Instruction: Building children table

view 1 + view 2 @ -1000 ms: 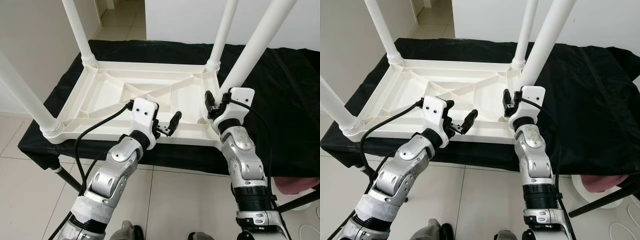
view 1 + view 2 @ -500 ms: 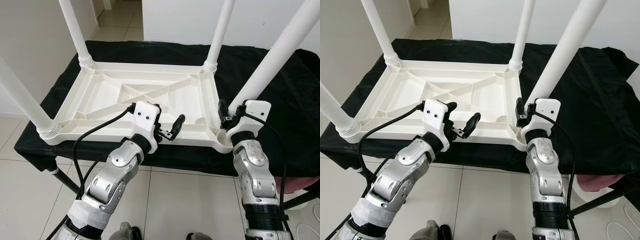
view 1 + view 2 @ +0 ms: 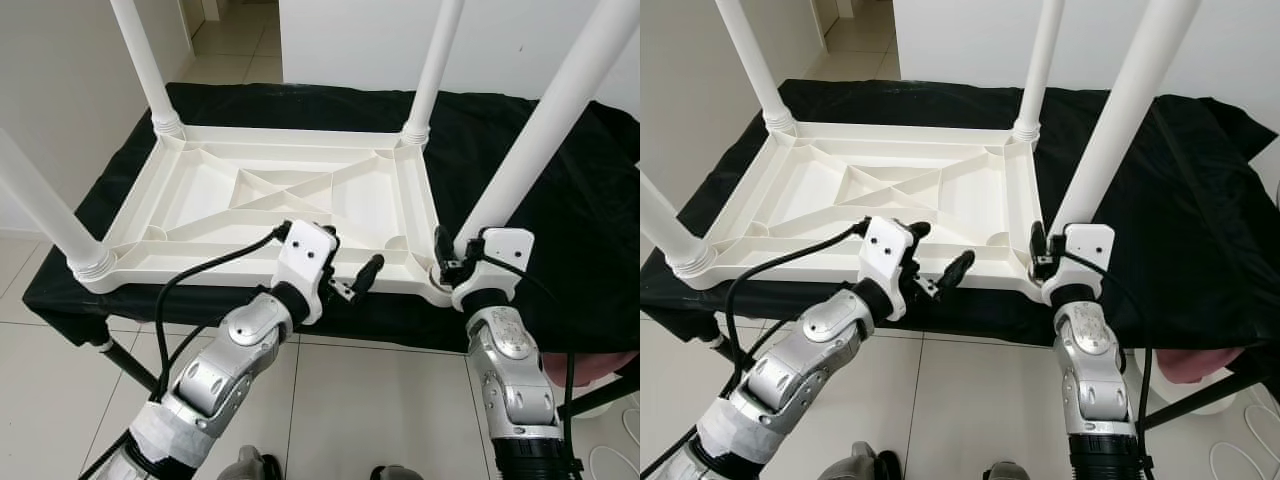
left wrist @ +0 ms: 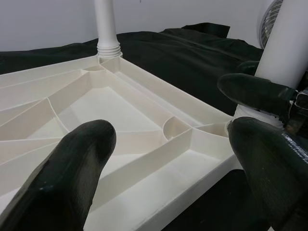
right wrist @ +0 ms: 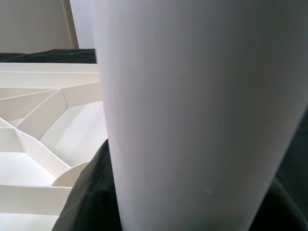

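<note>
Right gripper (image 3: 447,268) clamps the near-right leg (image 3: 545,125) at the upturned table's (image 3: 200,190) corner; left gripper (image 3: 345,282), fingers apart, hovers at its near edge.

White table leg (image 5: 202,110) close up

The leg stands upright against black cloth (image 5: 86,192); beside it lies the ribbed white underside of the tabletop (image 5: 43,120), with a pale wall (image 5: 29,24) behind.

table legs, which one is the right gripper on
The near right leg, at its base by the tabletop's near right corner. The right gripper closes round it; the other three stand untouched.
</note>
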Robot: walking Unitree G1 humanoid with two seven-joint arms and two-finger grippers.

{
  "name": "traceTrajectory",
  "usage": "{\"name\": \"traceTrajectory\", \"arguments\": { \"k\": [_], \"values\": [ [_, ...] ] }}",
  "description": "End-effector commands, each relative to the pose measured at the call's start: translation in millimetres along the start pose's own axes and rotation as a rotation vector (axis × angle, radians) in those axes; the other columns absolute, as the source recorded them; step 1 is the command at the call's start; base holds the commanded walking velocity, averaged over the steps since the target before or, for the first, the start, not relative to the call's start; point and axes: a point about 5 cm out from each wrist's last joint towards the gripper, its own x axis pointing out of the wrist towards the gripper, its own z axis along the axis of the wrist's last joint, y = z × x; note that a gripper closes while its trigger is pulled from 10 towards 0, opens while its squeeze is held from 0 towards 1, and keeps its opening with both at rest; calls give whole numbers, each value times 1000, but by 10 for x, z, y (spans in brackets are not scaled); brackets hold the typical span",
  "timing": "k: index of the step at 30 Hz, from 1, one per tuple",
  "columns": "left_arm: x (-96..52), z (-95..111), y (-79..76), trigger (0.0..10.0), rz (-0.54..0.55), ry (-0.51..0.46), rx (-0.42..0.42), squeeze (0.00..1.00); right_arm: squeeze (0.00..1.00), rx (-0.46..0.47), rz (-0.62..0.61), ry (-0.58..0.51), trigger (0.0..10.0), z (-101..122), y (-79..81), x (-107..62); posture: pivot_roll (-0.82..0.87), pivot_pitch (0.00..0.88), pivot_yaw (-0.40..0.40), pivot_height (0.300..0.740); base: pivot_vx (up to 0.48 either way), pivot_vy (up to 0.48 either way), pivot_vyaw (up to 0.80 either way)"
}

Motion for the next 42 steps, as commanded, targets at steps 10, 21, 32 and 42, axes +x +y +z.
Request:
{"name": "traceTrajectory", "arguments": {
  "k": [10,21,32,42],
  "values": [
    [-33,14,-165,10000,-314,5,18,0,0,-16,26,35,10000,-141,59,54,-96,78,40,740,0,0,0],
    [-39,31,-155,10000,-319,3,23,0,0,-105,204,42,10000,-274,176,-38,-95,80,49,740,0,0,0],
    [-51,27,-134,10000,-342,5,24,0,0,-81,293,58,10000,-358,61,-166,-102,85,57,740,0,0,0],
    [-47,31,-133,10000,-343,3,25,0,0,126,187,185,10000,-544,-51,-129,-102,85,57,740,0,0,0]
  ]
}}
